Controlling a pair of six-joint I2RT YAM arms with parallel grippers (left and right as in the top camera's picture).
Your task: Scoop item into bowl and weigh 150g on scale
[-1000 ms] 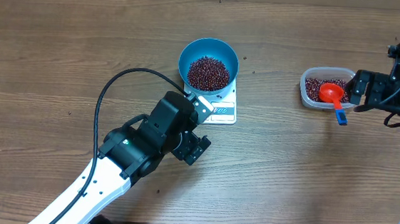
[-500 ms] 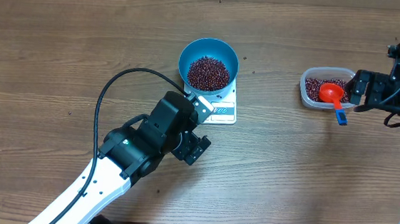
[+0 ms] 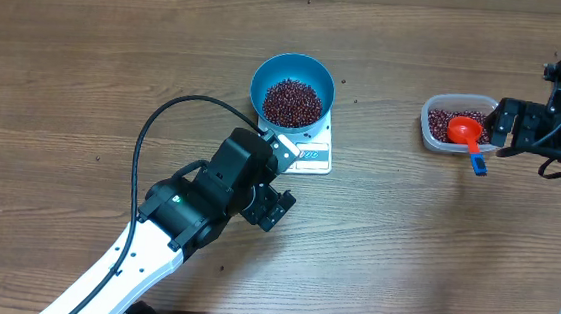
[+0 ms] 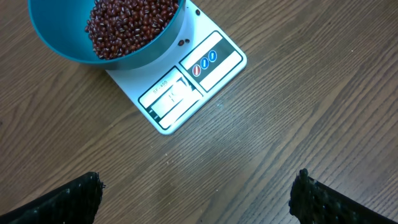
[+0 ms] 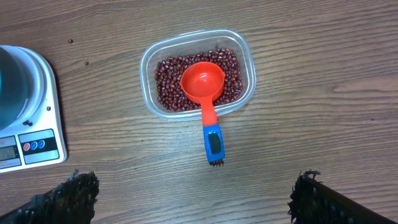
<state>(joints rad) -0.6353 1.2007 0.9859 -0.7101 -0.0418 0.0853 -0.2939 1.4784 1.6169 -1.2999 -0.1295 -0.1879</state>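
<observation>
While the beans [image 3: 293,102] are lying heaped in the bowl [image 3: 259,87] on the scale [image 4: 186,84], the scoop [image 5: 203,84] is resting in the tub [image 5: 148,62] just left of the nearer right gripper [image 5: 193,193], handle pointing near, both it and the left gripper [image 4: 196,193] gaping empty, nothing shifting since a second ago.

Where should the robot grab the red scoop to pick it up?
By the blue end of its handle, coming straight down from above. The scoop lies with its red cup on the beans in the clear tub, but the handle sticks out past the rim, free and narrow, so it can be pinched across its sides.
</observation>
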